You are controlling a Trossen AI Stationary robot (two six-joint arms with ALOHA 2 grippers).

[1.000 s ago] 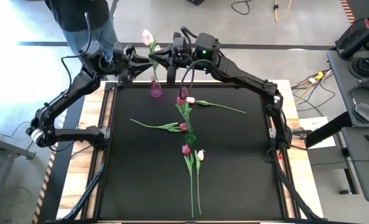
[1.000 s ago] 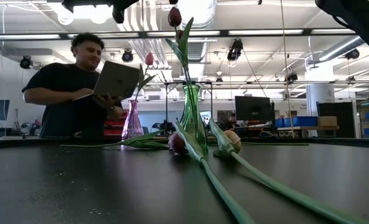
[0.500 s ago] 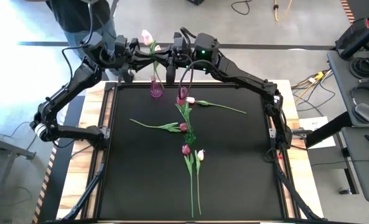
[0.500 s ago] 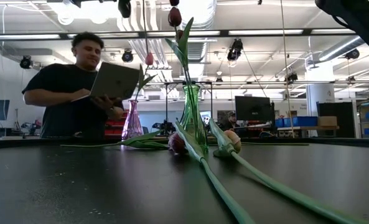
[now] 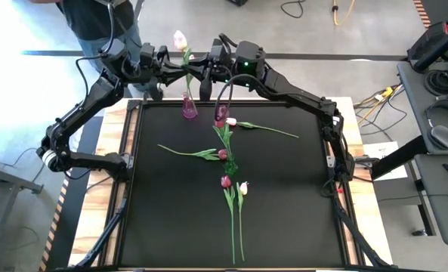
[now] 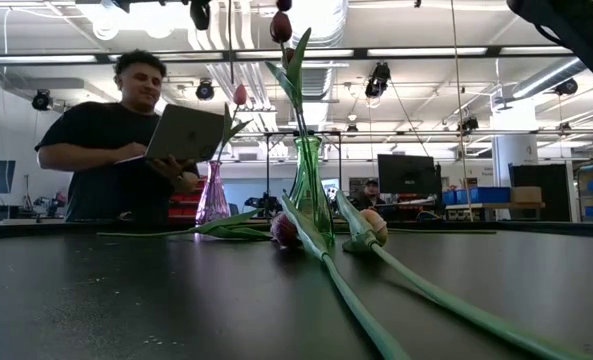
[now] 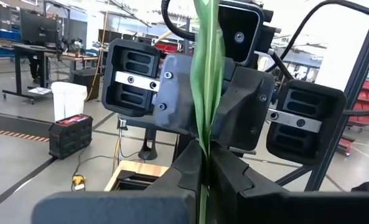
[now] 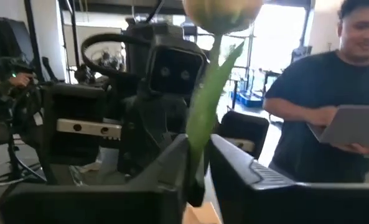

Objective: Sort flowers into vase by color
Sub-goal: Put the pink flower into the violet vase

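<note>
Flowers lie scattered over the middle of the dark worktop (image 5: 284, 196), while one pale tulip (image 5: 180, 40) is held upright at the far edge, right above a small pink vase (image 5: 188, 108). Its stem hangs above that vase. Both grippers meet on this stem: the left gripper (image 5: 180, 70) comes in from the left and the right gripper (image 5: 202, 76) from the right, facing each other. In the left wrist view the green stem (image 7: 204, 93) rises between that arm's dark fingers (image 7: 234, 180), which are clamped on it. In the right wrist view the right arm's fingers (image 8: 172, 165) are opening around the stem just below the pale head (image 8: 222, 14).

A green vase (image 6: 309, 185) stands just beside the pink one, nearer the worktop's middle, and holds a dark magenta tulip (image 6: 280, 26) with an upright leaf. On the worktop a pale tulip with a long stem (image 5: 265, 128) lies near the green vase, a dark-headed one (image 5: 197, 153) lies across the centre, and a dark tulip (image 5: 226, 182) and a pale tulip (image 5: 243, 187) lie side by side with stems pointing to the near edge.

Beyond the worktop a person (image 6: 111, 140) stands holding an open laptop (image 6: 184, 131).
</note>
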